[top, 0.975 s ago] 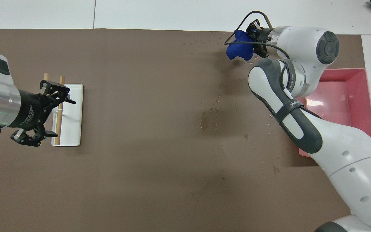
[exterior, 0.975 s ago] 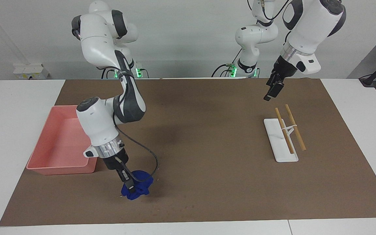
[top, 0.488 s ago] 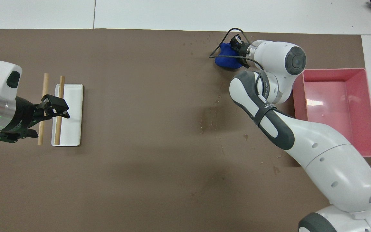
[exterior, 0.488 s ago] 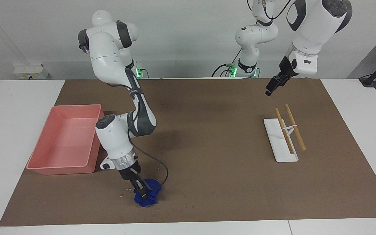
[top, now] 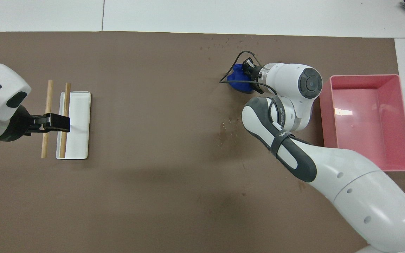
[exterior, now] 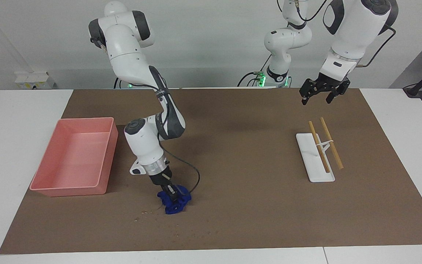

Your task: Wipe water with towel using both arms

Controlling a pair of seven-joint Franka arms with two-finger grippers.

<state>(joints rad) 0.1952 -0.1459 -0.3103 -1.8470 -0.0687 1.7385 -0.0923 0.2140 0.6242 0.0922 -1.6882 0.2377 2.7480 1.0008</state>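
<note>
The royal-blue towel (exterior: 176,203) (top: 237,81) lies bunched on the brown mat, beside the pink tray and farther from the robots. My right gripper (exterior: 170,194) (top: 247,70) is shut on the towel and presses it onto the mat. Small water droplets (top: 229,121) dot the mat nearer to the robots than the towel, and more droplets (exterior: 143,212) sit close to it toward the right arm's end. My left gripper (exterior: 316,101) (top: 60,123) hangs open and empty in the air over the white tray with the wooden sticks.
A pink tray (exterior: 68,189) (top: 364,76) stands empty at the right arm's end. A white tray (exterior: 315,176) (top: 79,105) with two wooden sticks (exterior: 333,150) (top: 49,102) across it lies at the left arm's end. The brown mat (exterior: 240,154) covers the table's middle.
My right gripper has brought the towel down onto the mat, toward the left arm's end and a little nearer to the robots. The left gripper has turned about its wrist over the white tray.
</note>
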